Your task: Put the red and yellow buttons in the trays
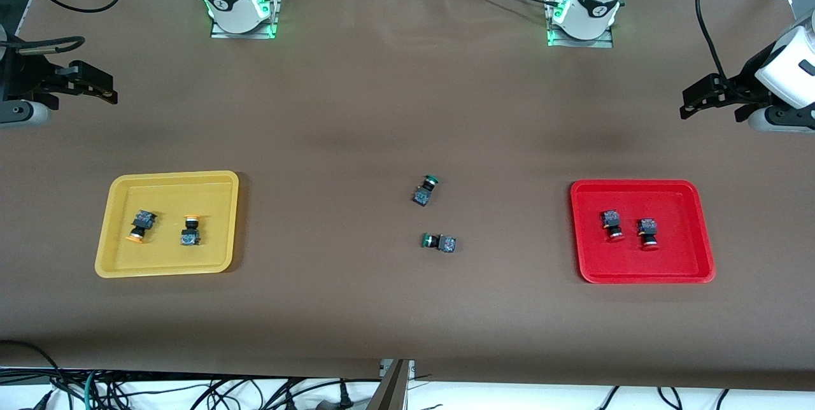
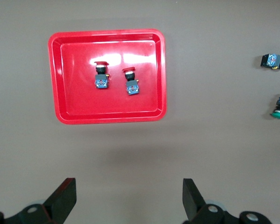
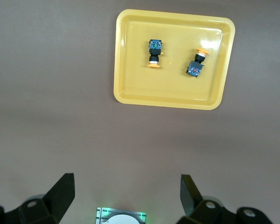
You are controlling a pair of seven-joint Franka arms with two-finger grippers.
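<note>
Table at one moment, both of my arms waiting. My left gripper (image 1: 687,104) hung above bare table at the left arm's end, its fingers (image 2: 63,198) spread wide with nothing between them; my right gripper (image 1: 111,91) hung above bare table at the right arm's end, its fingers (image 3: 60,193) likewise spread wide and holding nothing. The yellow tray (image 1: 111,219) lay toward the right arm's end of the table and held both yellow buttons, apart from each other: one yellow button (image 1: 139,226) lay with its orange-yellow cap turned toward the front camera, and the other yellow button (image 1: 190,230) lay with its cap turned away from that camera. The red tray (image 1: 700,232) lay toward the left arm's end and held both red buttons side by side, close but not touching: one red button (image 1: 612,224) and the other red button (image 1: 647,233), each with its red cap toward the front camera. Between the two trays, on the bare brown table (image 1: 407,111), lay two green-capped switches, well apart from either tray: one green switch (image 1: 425,190) farther from the front camera and the other green switch (image 1: 439,242) nearer to it.
</note>
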